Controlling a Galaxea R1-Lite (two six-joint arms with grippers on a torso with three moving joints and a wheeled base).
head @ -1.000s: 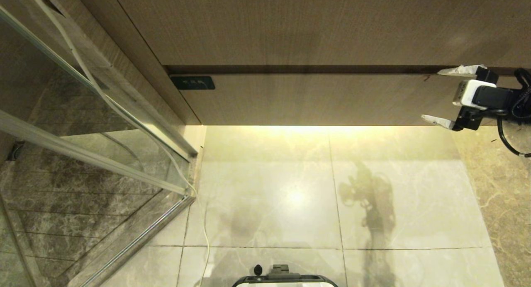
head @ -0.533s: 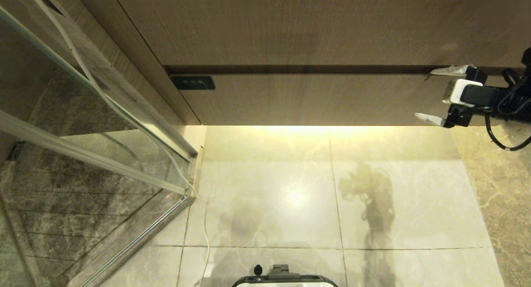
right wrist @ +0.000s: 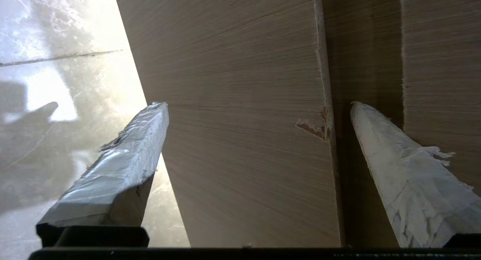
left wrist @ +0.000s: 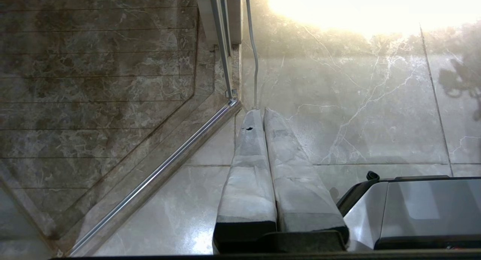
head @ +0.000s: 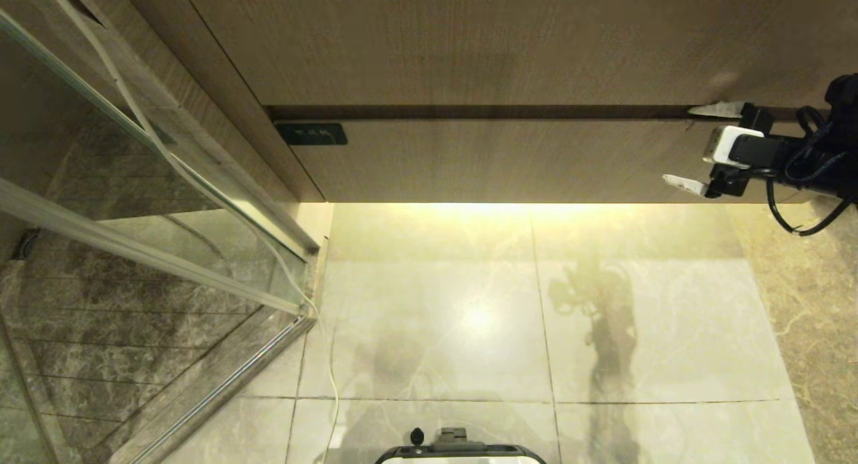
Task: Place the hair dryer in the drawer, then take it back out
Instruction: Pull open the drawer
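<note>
The drawer (head: 509, 161) is shut, and the right pincer (head: 684, 145) sits at about 3 o'clock in the head view with its two fingers spread wide, one finger (right wrist: 394, 158) at the dark gap along the drawer's top edge and the other (right wrist: 124, 154) by its bottom edge. I think this is the step of getting hold of the drawer front to pull it open, so next the fingers need to hook that edge and pull toward the robot. The hair dryer is in none of the views, and the left pincer (left wrist: 263, 113) hangs over the floor (head: 637, 303) with its fingers pressed together, holding nothing.
</note>
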